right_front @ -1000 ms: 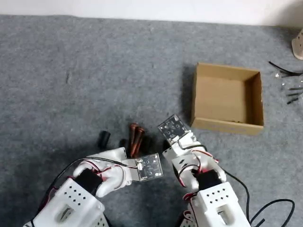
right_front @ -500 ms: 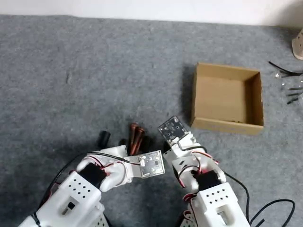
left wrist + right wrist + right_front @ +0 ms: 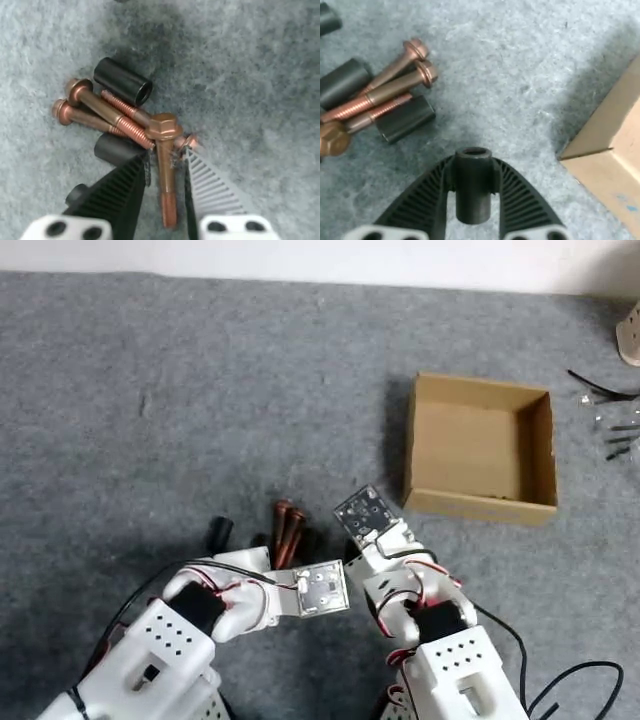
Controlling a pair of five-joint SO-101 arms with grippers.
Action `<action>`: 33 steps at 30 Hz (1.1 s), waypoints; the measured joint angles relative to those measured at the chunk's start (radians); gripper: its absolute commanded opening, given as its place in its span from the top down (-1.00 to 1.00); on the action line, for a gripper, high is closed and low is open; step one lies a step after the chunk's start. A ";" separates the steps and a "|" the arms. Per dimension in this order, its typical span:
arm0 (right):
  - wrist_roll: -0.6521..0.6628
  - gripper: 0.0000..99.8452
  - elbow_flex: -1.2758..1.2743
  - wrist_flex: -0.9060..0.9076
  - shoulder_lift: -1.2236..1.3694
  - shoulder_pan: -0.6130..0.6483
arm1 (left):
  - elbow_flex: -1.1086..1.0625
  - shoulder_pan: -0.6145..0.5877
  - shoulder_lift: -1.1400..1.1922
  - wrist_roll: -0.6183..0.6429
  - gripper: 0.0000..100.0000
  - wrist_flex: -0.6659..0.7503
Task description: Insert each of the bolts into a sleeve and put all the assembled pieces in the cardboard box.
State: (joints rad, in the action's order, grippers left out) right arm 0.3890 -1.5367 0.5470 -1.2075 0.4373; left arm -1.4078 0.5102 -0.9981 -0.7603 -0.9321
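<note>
Several copper bolts (image 3: 102, 107) and black sleeves (image 3: 122, 81) lie in a heap on the grey carpet, seen from above as a bolt cluster (image 3: 286, 528). My left gripper (image 3: 166, 157) stands over the heap. Its fingers straddle one bolt (image 3: 165, 170) narrowly, with a thin gap on each side. My right gripper (image 3: 472, 167) is shut on a black sleeve (image 3: 472, 190), held with its bore facing outward, just right of the heap. The cardboard box (image 3: 478, 506) sits farther back and to the right; its corner (image 3: 610, 150) lies ahead of the held sleeve.
One loose sleeve (image 3: 219, 532) lies left of the bolts. Black cables and small screws (image 3: 610, 425) lie right of the box, and a beige object (image 3: 630, 335) sits at the far right edge. Open carpet stretches toward the back and left.
The left arm lowered slightly toward the bolt heap. The right arm with its sleeve has not moved.
</note>
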 measured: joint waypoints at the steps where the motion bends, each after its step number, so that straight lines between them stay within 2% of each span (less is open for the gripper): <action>1: 0.000 0.99 0.000 0.000 0.000 0.000 | 0.002 0.008 0.000 0.000 0.76 -0.002; 11: 0.000 0.99 0.000 0.000 0.000 0.000 | 0.006 0.017 0.006 0.000 0.76 -0.006; 21: 0.000 0.99 0.000 0.000 0.000 -0.003 | 0.170 0.026 0.321 0.002 0.85 -0.012; 30: 0.000 0.99 0.000 0.000 0.000 -0.021 | 0.187 0.026 0.353 0.002 0.86 -0.023; 33: 0.000 0.99 0.000 0.000 0.000 -0.026 | 0.187 0.026 0.353 -0.002 0.94 -0.025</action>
State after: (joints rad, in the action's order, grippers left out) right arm 0.3890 -1.5367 0.5470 -1.2075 0.4112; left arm -1.2206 0.5363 -0.6452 -0.7618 -0.9567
